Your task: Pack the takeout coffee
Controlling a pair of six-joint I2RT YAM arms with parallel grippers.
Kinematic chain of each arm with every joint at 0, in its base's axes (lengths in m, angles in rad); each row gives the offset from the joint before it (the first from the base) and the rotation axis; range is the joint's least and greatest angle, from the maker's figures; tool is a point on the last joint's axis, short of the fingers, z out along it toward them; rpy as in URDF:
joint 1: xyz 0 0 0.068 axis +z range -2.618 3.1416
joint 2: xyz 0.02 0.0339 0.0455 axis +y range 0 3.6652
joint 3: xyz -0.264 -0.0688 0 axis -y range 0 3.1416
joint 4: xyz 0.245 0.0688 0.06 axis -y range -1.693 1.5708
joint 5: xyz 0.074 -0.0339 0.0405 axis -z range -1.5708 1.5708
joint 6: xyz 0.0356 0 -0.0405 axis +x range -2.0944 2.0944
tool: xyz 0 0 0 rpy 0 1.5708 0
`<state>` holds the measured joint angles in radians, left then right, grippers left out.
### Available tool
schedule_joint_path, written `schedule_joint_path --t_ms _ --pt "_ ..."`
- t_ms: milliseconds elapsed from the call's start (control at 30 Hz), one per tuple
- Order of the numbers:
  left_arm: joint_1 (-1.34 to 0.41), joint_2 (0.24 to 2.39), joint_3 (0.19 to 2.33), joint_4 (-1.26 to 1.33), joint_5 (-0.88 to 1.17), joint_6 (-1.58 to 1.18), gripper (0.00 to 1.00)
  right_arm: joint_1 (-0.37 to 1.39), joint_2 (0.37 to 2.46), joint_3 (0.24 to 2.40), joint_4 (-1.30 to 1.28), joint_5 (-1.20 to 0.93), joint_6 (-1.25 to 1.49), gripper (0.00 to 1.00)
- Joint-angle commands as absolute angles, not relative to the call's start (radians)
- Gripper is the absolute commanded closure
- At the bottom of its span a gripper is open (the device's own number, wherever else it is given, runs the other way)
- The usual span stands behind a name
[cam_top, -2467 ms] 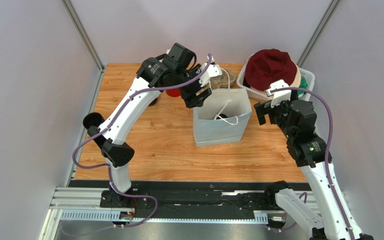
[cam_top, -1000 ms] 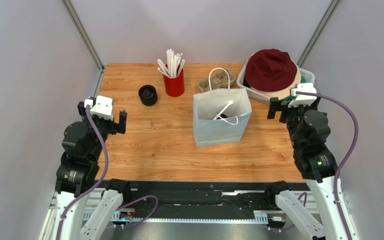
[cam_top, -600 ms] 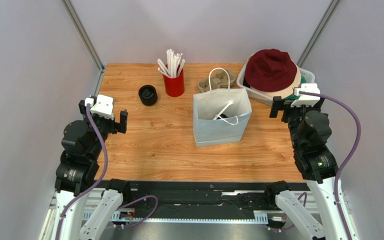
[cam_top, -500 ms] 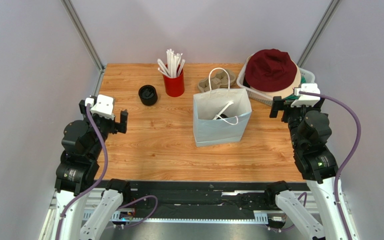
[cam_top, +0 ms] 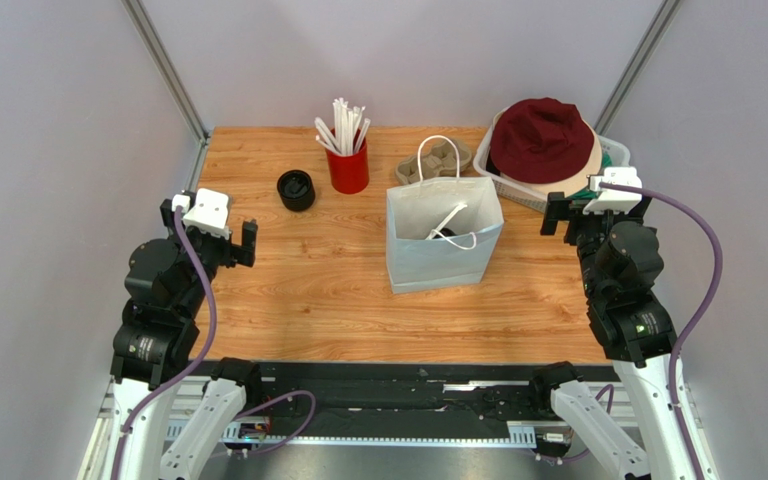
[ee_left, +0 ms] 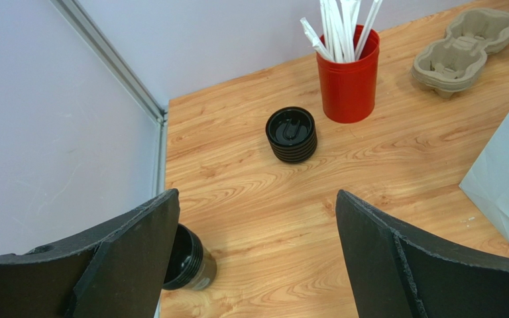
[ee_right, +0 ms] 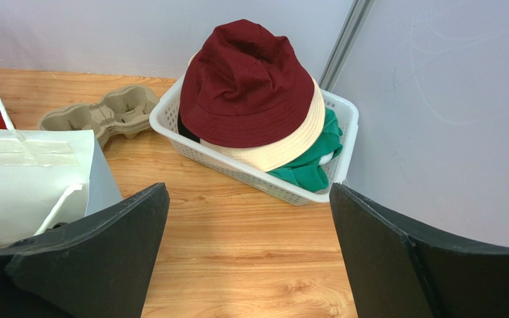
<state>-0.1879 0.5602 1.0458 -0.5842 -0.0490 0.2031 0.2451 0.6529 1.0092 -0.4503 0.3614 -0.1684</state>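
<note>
A white paper bag [cam_top: 445, 255] stands open at mid-table. A dark round thing [cam_top: 445, 236] sits inside it; I cannot tell whether it is the takeout coffee. A brown paper cup with a dark inside and a black ribbed rim [ee_left: 191, 262] stands at the table's left edge, half hidden behind my left finger. My left gripper [cam_top: 209, 222] is open and empty near that edge, also in the left wrist view [ee_left: 256, 199]. My right gripper [cam_top: 594, 212] is open and empty right of the bag, also in the right wrist view [ee_right: 248, 192].
A squat black round piece [cam_top: 296, 190] and a red cup of white straws [cam_top: 348, 168] stand at the back left. A pulp cup carrier [cam_top: 438, 160] lies behind the bag. A white basket [cam_top: 613, 152] holds a maroon hat [cam_top: 542, 135] at the back right.
My left arm has pulled back from above the bag to the near left edge with its gripper open. My right gripper has drawn slightly away from the bag. Both have been nearly still for the last second.
</note>
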Motion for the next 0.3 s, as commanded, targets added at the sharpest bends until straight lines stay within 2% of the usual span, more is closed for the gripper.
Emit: schedule_joint_path --t_ms 0,267 --pt "-0.179 0.565 1.040 -0.557 -0.032 0.179 0.04 0.245 0.641 1.043 -0.397 0.382 -0.152 0.01" --pt "-0.178 0.565 1.035 -0.557 -0.028 0.178 0.04 0.245 0.643 1.042 -0.393 0.382 -0.150 0.01"
